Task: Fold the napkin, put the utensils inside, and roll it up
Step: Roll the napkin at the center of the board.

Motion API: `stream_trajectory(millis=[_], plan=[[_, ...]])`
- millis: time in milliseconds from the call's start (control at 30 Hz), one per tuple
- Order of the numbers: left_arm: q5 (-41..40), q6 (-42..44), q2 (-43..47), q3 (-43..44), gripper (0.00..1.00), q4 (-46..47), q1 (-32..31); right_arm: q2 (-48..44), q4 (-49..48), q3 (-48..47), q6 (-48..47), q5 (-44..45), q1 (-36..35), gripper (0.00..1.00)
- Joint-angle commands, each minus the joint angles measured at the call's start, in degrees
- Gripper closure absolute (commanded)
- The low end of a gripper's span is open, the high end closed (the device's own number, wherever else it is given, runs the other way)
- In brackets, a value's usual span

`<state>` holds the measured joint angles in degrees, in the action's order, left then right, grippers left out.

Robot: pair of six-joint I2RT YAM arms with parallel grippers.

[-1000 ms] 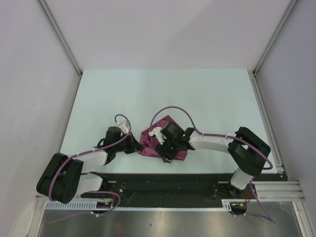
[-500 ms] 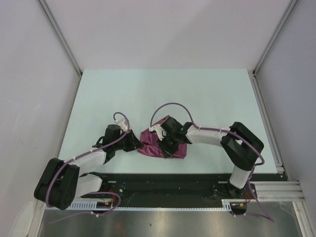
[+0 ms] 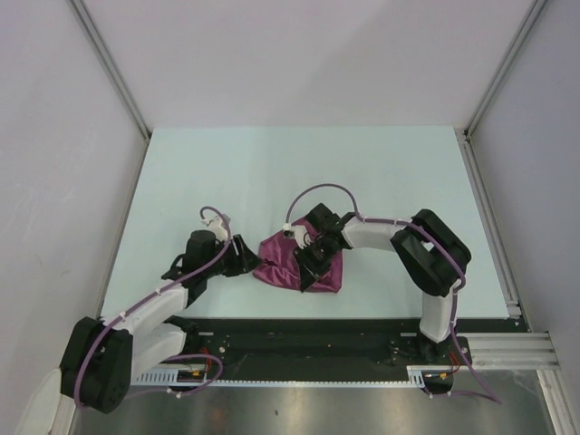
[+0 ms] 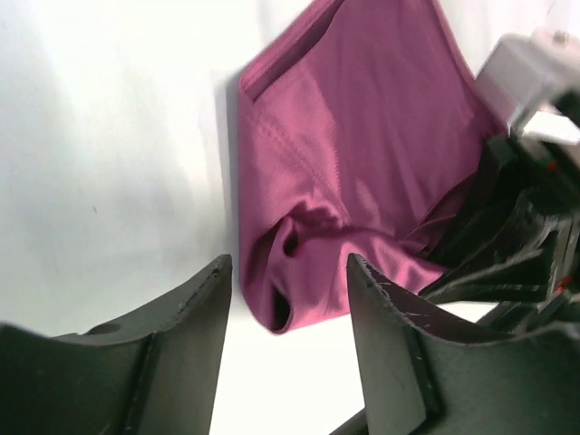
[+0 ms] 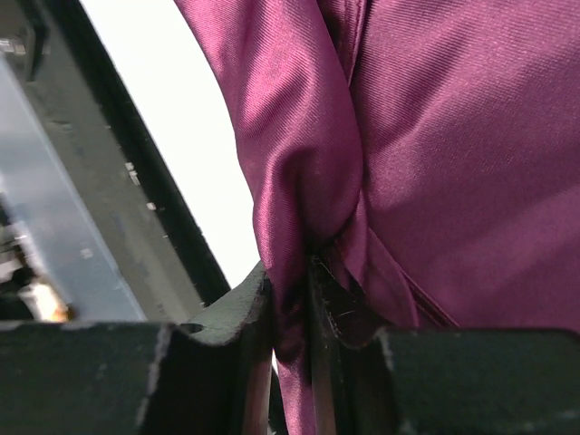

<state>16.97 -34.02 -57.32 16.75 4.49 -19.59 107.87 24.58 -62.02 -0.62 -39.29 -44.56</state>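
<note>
The plum napkin (image 3: pixel 279 263) lies bunched on the pale worktop (image 3: pixel 272 172), near the front edge and between the two arms. The right claw (image 5: pixel 288 290) pinches a fold of it, jaws nearly together. The left claw (image 4: pixel 288 265) stands with jaws apart just beside the cloth's left end, gripping nothing.

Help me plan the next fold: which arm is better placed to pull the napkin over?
Right, probably. The right gripper is shut on a bunched fold of the napkin, so it could drag it over. The left gripper stands open at the cloth's corner, holding nothing.
</note>
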Motion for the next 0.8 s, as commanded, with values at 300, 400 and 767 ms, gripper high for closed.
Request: stream_trajectory(millis=[300, 400, 767], plan=[[3.9, -1.1, -6.9, -2.7, 0.40, 12.1, 0.1, 9.8, 10.2, -2.1, -1.1, -9.6, 4.0, 0.80], [4.6, -1.2, -8.9, -2.7, 0.40, 14.3, 0.0, 10.7, 10.8, -2.7, -1.7, -10.8, 4.6, 0.80], [6.1, -1.9, -17.7, -2.4, 0.67, 21.6, 0.0, 11.2, 11.5, -3.4, -1.9, -11.3, 5.3, 0.80]])
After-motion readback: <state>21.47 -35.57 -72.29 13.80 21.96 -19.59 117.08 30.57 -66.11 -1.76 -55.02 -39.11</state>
